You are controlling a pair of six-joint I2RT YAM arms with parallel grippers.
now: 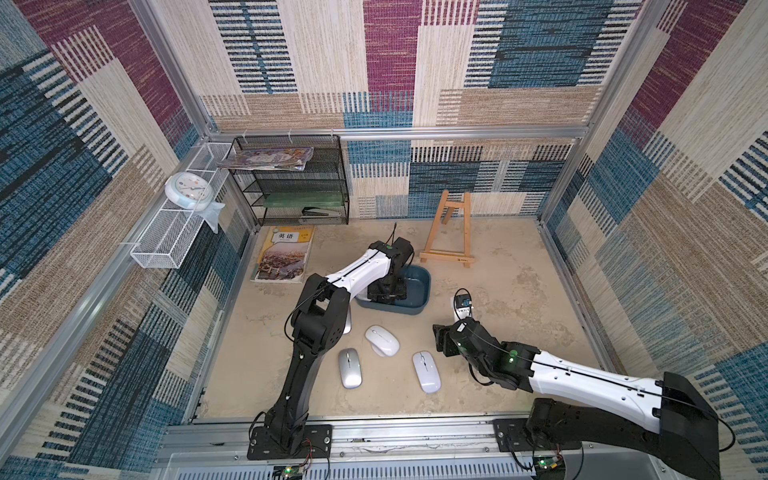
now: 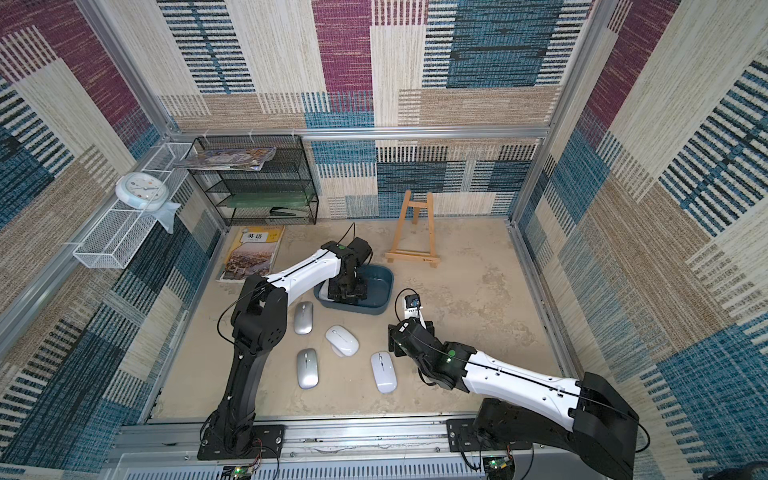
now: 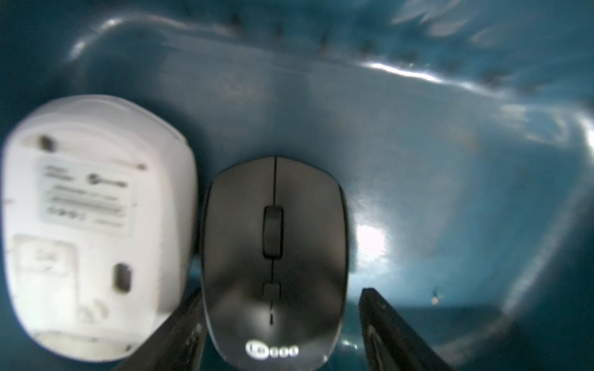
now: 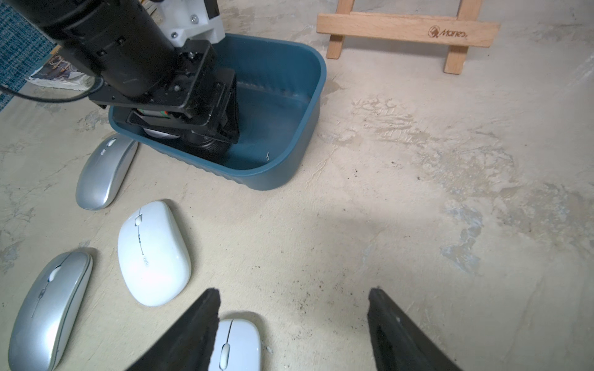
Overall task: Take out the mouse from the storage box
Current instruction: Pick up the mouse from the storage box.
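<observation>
Now left gripper (image 3: 282, 293) sits down in the storage box (image 1: 419, 286) mid-table, jaws apart astride the black mouse (image 3: 273, 250), not yet clamped, upside-down white mouse (image 3: 93, 225) just beside it; right gripper (image 4: 294, 291) spread wide, empty, over the table (image 4: 401, 199) near-right of the box.

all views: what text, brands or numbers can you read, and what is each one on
"英语": on the cover of the textbook.
"Maries": burnt into the lower bar of the wooden easel; middle letters slightly unsure.
Logo on the black mouse: blurred, unreadable.
Label under the upturned white mouse: blurred, unreadable.
Small print on the white mouse on the table: too small.
Numerals on the clock: too small.
</observation>
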